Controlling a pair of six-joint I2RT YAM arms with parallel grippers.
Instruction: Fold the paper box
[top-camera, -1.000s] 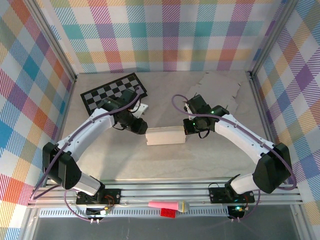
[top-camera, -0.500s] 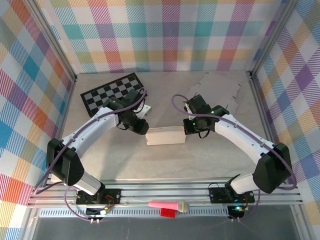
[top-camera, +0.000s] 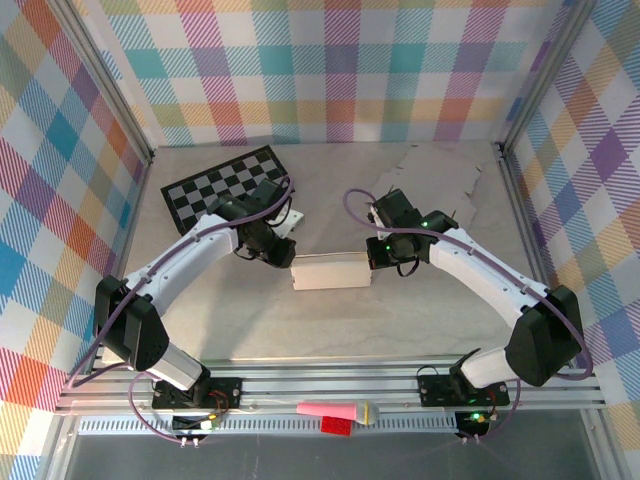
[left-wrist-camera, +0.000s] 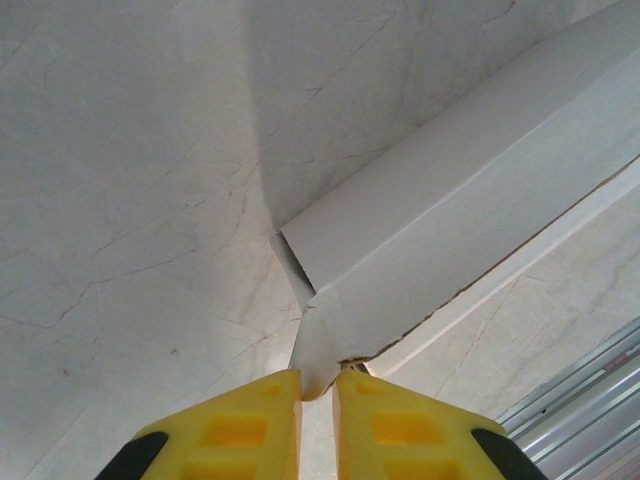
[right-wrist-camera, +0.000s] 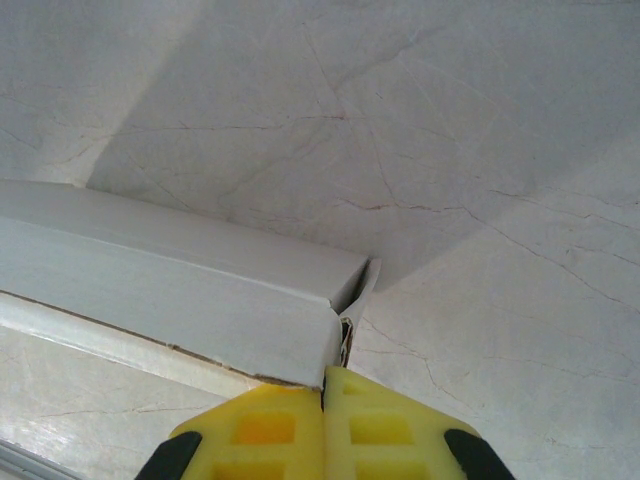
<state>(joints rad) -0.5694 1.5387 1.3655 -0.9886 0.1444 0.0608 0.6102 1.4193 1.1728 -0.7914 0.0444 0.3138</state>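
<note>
Near edge: a pink-and-red item (top-camera: 338, 411) lies on the rail by my bases and has no part in the job. Mid counter (top-camera: 300, 330): the paper box (top-camera: 331, 271) lies flat, lengthwise left to right, between my two pincers. I judge its long body formed, with walls up and top closed over. Both ends remain unfinished. At the left end a flap (left-wrist-camera: 322, 335) stands out untucked, and my left pincer (left-wrist-camera: 318, 380) is closing on its tip. At the right end a flap (right-wrist-camera: 358, 295) hangs ajar. My right pincer (right-wrist-camera: 323, 372) is clenched tight against it, and I cannot tell whether paper lies between the fingers. Outstanding: tuck in both end flaps. Far side: a checkered mat (top-camera: 230, 182) on the left and flat card (top-camera: 440, 170) on the right, both well apart from the box.
</note>
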